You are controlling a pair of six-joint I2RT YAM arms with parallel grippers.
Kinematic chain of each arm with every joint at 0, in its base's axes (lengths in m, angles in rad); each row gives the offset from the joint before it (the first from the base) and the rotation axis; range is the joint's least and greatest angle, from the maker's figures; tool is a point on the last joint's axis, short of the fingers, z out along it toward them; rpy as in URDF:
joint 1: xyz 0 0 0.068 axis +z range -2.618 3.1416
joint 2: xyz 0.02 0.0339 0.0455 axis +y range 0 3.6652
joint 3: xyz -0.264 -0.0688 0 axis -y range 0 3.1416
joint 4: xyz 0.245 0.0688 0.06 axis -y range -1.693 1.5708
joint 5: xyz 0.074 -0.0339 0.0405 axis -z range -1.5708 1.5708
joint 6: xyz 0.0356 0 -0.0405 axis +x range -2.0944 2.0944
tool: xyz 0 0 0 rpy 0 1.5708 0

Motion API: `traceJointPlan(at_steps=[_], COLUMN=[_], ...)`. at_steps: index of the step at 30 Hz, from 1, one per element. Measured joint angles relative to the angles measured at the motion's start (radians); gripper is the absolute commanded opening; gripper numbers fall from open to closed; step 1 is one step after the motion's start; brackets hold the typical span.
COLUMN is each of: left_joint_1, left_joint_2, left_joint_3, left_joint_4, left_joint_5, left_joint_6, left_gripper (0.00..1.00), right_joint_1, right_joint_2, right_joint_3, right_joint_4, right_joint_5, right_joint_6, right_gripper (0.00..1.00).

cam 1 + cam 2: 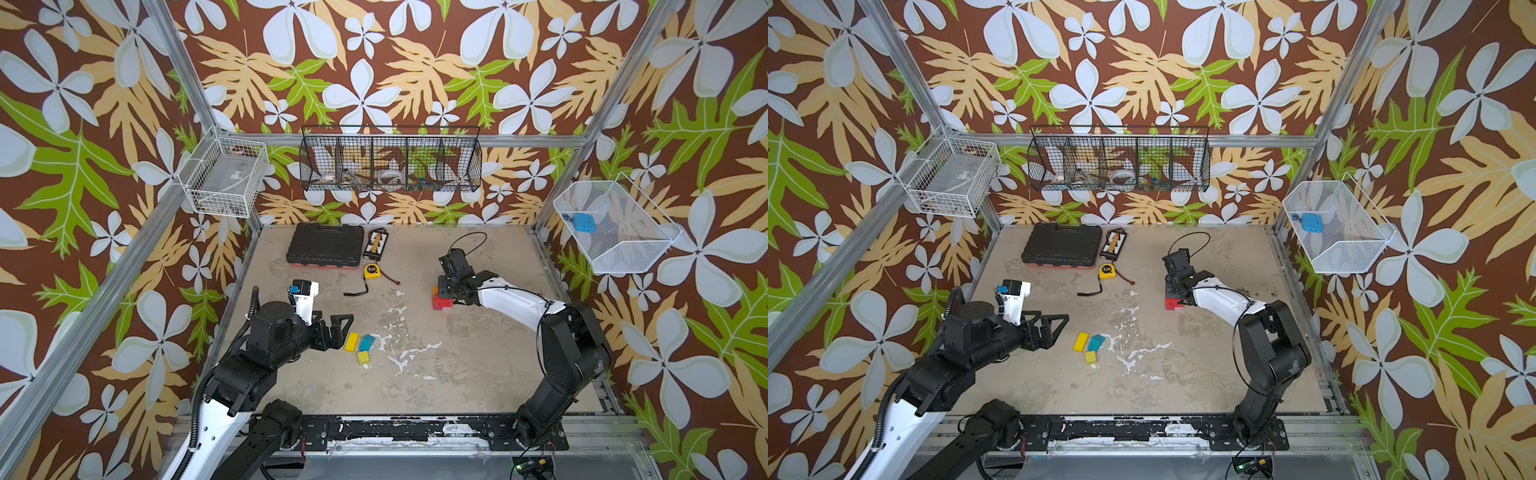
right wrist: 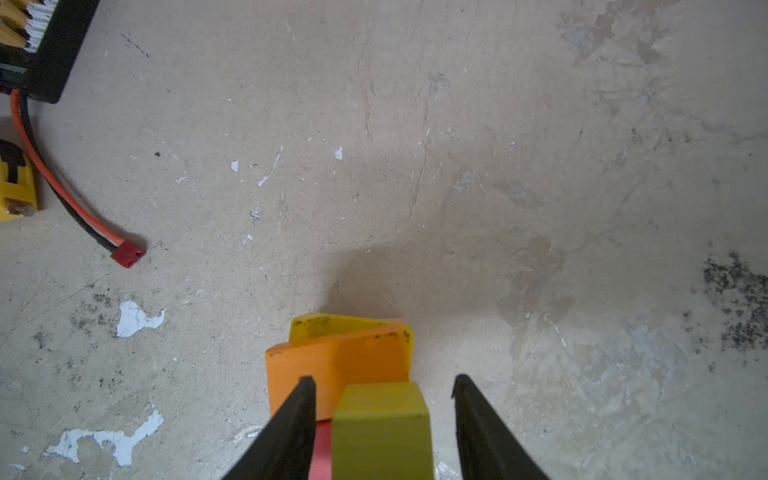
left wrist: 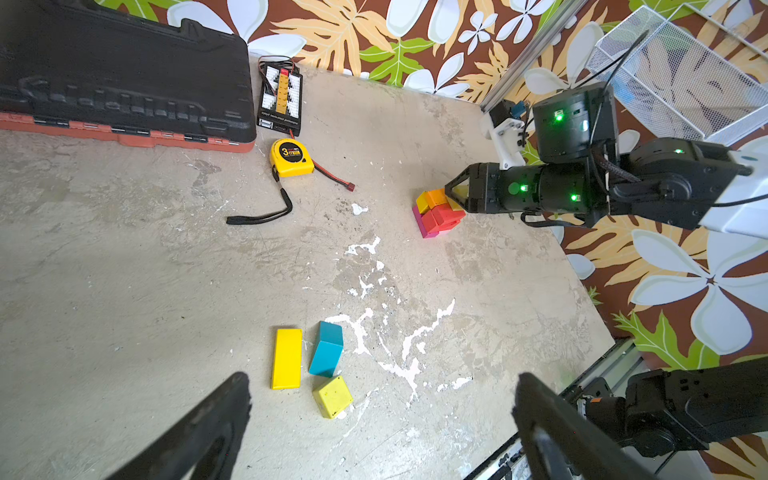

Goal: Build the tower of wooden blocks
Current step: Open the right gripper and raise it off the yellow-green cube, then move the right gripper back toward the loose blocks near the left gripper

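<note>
The tower (image 1: 441, 300) (image 1: 1172, 302) stands right of the table's middle: a magenta and pink base, red blocks, then yellow and orange (image 3: 436, 199). In the right wrist view a lime block (image 2: 380, 428) sits on top in front of an orange block (image 2: 336, 365). My right gripper (image 2: 383, 380) is open around the lime block, with a gap on each side. A yellow brick (image 3: 286, 359), a teal block (image 3: 327, 349) and a yellow cube (image 3: 332, 397) lie loose at the front left. My left gripper (image 3: 383, 378) (image 1: 340, 328) hangs wide open and empty just left of them.
A black tool case (image 1: 324, 249), a small charger board (image 1: 376, 243) and a yellow tape measure (image 1: 372, 271) with its strap lie at the back. A red-tipped cable (image 2: 126, 253) ends left of the tower. Wire baskets (image 1: 390, 162) hang on the walls.
</note>
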Motion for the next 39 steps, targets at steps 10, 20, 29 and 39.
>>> traceJointPlan(at_steps=[10,20,29,39], left_joint_1=[0.0,0.0,0.0,0.0], left_joint_2=[0.005,0.018,0.043,0.057], left_joint_3=[0.0,0.0,0.0,0.0], left_joint_4=[0.0,0.0,0.0,0.0], left_joint_5=[0.0,0.0,-0.027,-0.034], left_joint_6=[0.0,0.0,-0.015,-0.022], left_gripper=[1.0,1.0,1.0,1.0], right_joint_1=[0.0,0.002,0.156,0.418], right_joint_2=[-0.148,-0.353,-0.38,-0.302], right_joint_3=[-0.072,-0.171,-0.107,-0.117], right_joint_4=[-0.005,0.056,0.074,0.128], right_joint_5=[0.009,-0.037,-0.09,0.066], right_joint_6=[0.001,0.05,0.08,0.064], right_gripper=[0.67,0.76,0.81,0.9])
